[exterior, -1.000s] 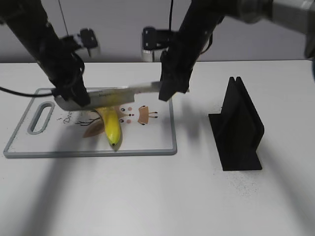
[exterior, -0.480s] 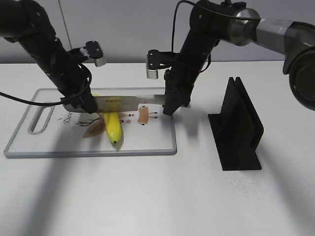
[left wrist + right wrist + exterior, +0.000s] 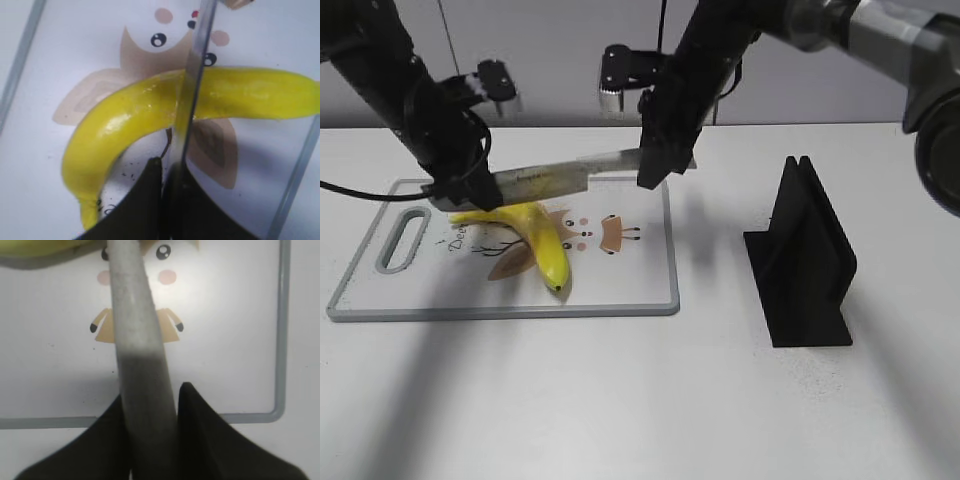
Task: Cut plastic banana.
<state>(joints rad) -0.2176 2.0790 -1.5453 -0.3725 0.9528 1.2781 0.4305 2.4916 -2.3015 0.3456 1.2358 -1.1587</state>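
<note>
Yellow plastic banana point(image 3: 542, 240) mid-board | knife point(image 3: 565, 176) raised above | both grippers, left point(image 3: 470, 190) and right point(image 3: 655, 165), clamp knife ends

The plastic banana point(image 3: 130, 117) has a smooth, glossy yellow skin with bright highlights, and the knife point(image 3: 565, 176) above it shows a polished metal blade, mirror-like edge-on in the left wrist view, with a matt grey handle point(image 3: 140, 355) of faintly grainy texture. The cutting board point(image 3: 640, 275) looks like smooth white plastic with a grey rim and flat printed cartoon figures. The black stand point(image 3: 805, 255) and both dark end effectors look matt, and the white table point(image 3: 620, 400) is smooth with a dull sheen.
</note>
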